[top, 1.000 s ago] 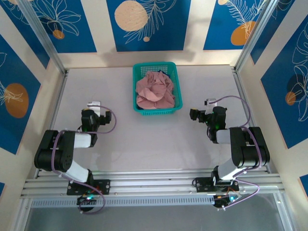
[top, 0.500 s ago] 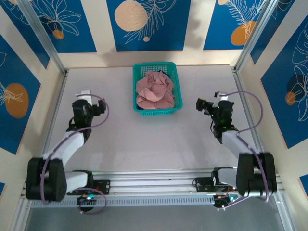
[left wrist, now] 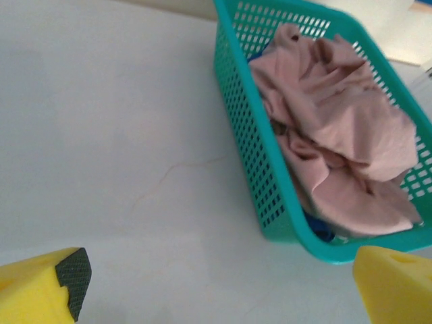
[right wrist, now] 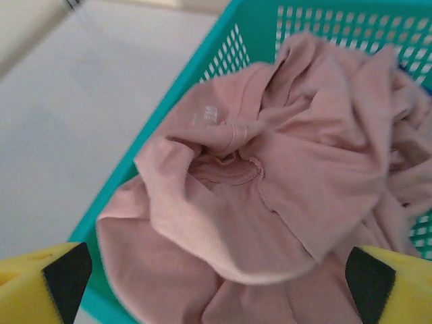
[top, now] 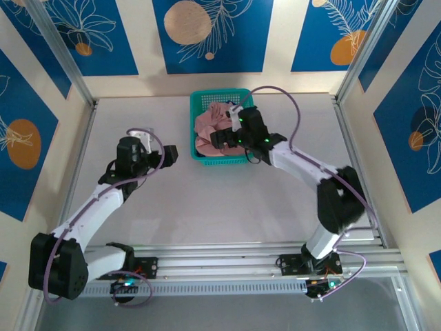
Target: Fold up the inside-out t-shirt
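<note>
The inside-out t-shirt (top: 207,125) is a dusty-pink crumpled heap inside a teal basket (top: 222,162) at the back middle of the table. My right gripper (top: 216,138) reaches over the basket from the right and hangs open just above the shirt. In the right wrist view the t-shirt (right wrist: 270,182) lies between and beyond the gripper (right wrist: 216,287), its neck seam showing, with nothing held. My left gripper (top: 170,154) is open over bare table, a little left of the basket. The left wrist view has the t-shirt (left wrist: 337,128) ahead to the right of that gripper (left wrist: 223,290).
A dark blue garment (left wrist: 317,228) peeks out under the pink shirt at the basket's near corner. The basket wall (left wrist: 253,155) stands close ahead of the left gripper. Pale table (top: 138,200) spreads in front of the basket, with metal frame rails along its sides.
The right arm has swung from the right side of the table to over the basket. The left gripper has moved right, toward the basket. Both stayed open.
</note>
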Robot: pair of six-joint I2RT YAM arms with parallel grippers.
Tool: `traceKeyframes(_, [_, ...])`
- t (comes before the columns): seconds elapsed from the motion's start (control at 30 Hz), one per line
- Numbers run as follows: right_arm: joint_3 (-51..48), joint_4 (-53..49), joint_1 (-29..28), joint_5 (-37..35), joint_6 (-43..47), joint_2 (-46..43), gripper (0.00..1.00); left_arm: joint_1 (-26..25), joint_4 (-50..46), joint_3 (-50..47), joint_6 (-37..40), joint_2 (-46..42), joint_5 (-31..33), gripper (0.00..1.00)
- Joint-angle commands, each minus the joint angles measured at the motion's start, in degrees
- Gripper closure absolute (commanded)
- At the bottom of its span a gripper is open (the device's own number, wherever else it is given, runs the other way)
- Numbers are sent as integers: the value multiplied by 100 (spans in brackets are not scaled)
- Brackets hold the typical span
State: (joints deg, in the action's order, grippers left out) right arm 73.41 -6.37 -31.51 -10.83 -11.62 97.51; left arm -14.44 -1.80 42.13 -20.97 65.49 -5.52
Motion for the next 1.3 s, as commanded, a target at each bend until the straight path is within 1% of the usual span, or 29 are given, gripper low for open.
traceKeyframes(0.0, [553,-766,46,60,202,672,1,-41,-473,156,-75,-41,87,0])
traceKeyframes(0.1, [1132,-813,73,243,248,1288,3,-49,-596,82,-40,-81,178,0])
traceKeyframes(0.17, [1521,-802,139,322,223,1727,8,-48,-621,30,-43,-96,216,0])
traceKeyframes(0.23, [2009,-973,231,467,204,2147,25,-51,-634,-6,-65,-93,227,0])
traceKeyframes(0.3, [2438,-1075,310,617,179,2384,50,-58,-678,-24,-91,-103,238,0])
traceKeyframes(0.33, [2543,-1090,333,675,188,2374,58,-61,-698,-29,-100,-112,234,0])
traceKeyframes(0.4, [2685,-1078,347,770,256,2132,70,-64,-751,-37,-94,-163,251,0])
traceKeyframes(0.43, [2732,-1081,355,782,304,1976,79,-62,-765,-60,-100,-199,273,0])
traceKeyframes(0.47, [2793,-1106,356,784,347,1761,91,-67,-762,-89,-100,-239,309,0])
traceKeyframes(0.5, [2842,-1141,372,813,367,1513,99,-70,-766,-114,-109,-268,360,0])
traceKeyframes(0.6, [2886,-1262,464,1204,323,615,100,-67,-805,-145,-118,-373,459,0])
traceKeyframes(0.67, [2868,-1400,495,1316,340,-49,100,-65,-838,-167,-135,-469,490,0])
traceKeyframes(0.8, [2725,-1720,513,1149,432,-1383,100,-68,-836,-207,-259,-765,490,0])
traceKeyframes(0.9, [2788,-2121,548,944,465,-2086,100,-73,-754,-192,-379,-947,469,0])
traceKeyframes(1.0, [2958,-2499,558,684,501,-2534,100,-68,-667,-116,-402,-961,262,0])
traceKeyframes(1.1, [3267,-2979,572,336,617,-2798,100,-122,-664,49,-373,-770,37,0])
traceKeyframes(1.2, [3499,-3338,606,-72,746,-3017,100,-261,-746,296,-269,-337,-2,0])
traceKeyframes(1.27, [3429,-3442,658,-349,770,-3149,100,-377,-846,564,-233,98,40,0])
